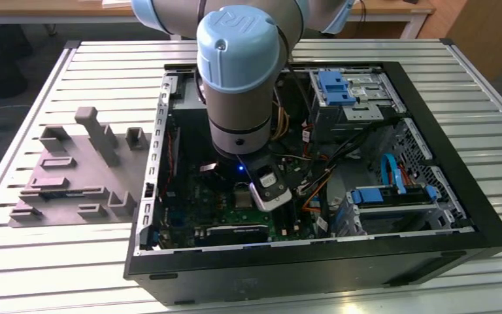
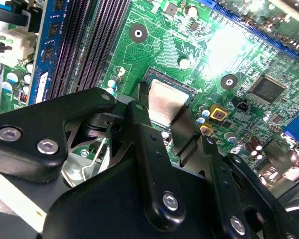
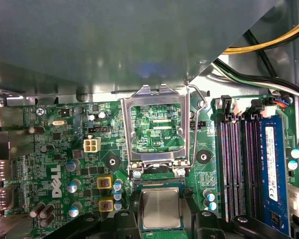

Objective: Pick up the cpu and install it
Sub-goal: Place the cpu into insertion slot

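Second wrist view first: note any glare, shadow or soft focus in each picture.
Second wrist view: white glare blows out the green motherboard beyond the small silvery square cpu; the black pincer looks soft. First wrist view: a blurred grey-green surface looms, the board evenly lit. Exterior view: the black computer case interior is dim, with a blue light point.
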Controlling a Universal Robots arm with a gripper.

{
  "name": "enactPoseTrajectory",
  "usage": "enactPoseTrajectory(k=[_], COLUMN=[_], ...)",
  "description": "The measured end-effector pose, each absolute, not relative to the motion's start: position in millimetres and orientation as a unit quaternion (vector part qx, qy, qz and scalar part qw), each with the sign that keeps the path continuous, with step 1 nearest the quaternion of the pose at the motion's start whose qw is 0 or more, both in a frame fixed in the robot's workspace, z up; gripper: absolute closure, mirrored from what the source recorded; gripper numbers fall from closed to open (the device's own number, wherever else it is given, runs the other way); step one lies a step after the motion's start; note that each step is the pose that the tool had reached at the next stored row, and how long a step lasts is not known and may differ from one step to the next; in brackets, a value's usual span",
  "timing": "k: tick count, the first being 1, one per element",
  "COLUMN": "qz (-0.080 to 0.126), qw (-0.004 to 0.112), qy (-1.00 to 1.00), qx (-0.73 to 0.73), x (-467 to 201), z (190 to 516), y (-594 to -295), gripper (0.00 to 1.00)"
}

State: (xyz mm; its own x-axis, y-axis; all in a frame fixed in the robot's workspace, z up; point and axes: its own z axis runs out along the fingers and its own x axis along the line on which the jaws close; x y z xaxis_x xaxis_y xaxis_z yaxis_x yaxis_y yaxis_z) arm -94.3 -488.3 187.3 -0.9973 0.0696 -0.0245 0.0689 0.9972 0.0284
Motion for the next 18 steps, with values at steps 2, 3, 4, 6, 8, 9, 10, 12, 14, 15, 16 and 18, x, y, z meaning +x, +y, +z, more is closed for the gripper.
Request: enactPoseTrajectory(k=[2,3,4,6,8,9,10,12,14,15,16,18], qz=[0.014,0.014,0.014,0.014,0.014,0.014,0.014,0.014,0.014,0.014,0.014,0.014], qw=[0.013,0.013,0.013,0.013,0.013,0.013,0.013,0.013,0.013,0.013,0.013,0.013], qy=[0.999,0.999,0.999,0.999,0.999,0.999,0.999,0.999,0.999,0.999,0.999,0.999], qx=[0.035,0.035,0.035,0.036,0.036,0.036,0.036,0.036,0.037,0.037,0.037,0.037], x=[-94.3,-94.3,-94.3,-94.3,-94.3,-94.3,-94.3,-94.3,-94.3,-94.3,-94.3,-94.3], z=[187.1,187.1,187.0,186.8,186.6,186.5,186.5,186.3,186.1,186.0,186.0,185.9], y=[-488.3,-488.3,-488.3,-488.3,-488.3,-488.3,-488.2,-488.3,-488.3,-488.3,-488.3,-488.3], gripper=[0.57,0.57,0.57,0.57,0.57,0.57,0.57,0.57,0.57,0.57,0.57,0.57])
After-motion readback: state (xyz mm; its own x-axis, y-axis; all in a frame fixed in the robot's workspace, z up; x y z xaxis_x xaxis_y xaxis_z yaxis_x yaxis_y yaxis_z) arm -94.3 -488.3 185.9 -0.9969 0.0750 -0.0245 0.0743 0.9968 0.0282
